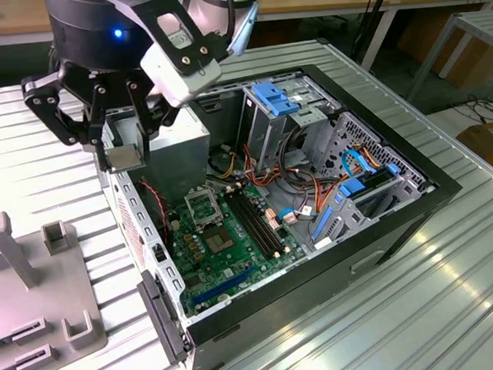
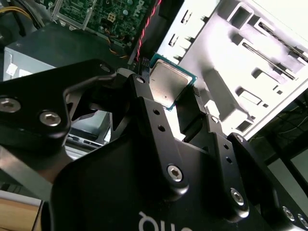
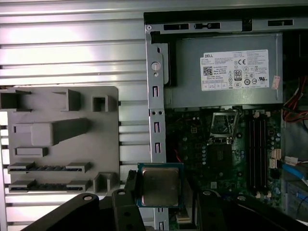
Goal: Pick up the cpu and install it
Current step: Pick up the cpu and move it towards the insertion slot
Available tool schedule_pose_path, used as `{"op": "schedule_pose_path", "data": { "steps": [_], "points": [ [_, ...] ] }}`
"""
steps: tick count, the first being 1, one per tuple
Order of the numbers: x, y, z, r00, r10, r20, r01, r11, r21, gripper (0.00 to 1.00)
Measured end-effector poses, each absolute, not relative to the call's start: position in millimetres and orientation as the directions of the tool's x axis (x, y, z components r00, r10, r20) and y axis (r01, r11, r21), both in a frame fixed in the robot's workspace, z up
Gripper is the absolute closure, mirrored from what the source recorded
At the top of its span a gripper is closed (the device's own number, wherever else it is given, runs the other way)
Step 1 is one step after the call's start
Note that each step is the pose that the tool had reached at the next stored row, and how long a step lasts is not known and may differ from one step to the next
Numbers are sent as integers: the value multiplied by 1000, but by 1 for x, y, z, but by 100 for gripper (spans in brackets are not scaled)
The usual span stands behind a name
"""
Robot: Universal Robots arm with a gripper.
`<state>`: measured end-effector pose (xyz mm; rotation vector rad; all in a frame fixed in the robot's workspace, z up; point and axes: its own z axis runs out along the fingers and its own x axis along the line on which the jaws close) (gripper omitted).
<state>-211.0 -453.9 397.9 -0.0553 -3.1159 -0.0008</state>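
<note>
Fingers (image 2: 147, 103) around cpu (image 2: 166, 82), ribbed metal table (image 1: 42, 165)

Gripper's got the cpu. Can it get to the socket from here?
Probably yes: case is open, socket lies bare, no cables over it; gripper with cpu hangs above the case.

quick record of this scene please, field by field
gripper: shut on the cpu
cpu: held by two opposite edges, off the table, over the case wall
socket: on the green board, cpu not in it
power supply: grey box beside the board
tray: grey, on the table outside the case
</note>
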Motion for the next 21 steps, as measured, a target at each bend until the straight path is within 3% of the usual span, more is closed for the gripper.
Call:
{"op": "schedule_pose_path", "data": {
  "steps": [21],
  "points": [
    [-159, -454, 397, -999, 35, 25, 35, 999, 0, 53]
  ]
}}
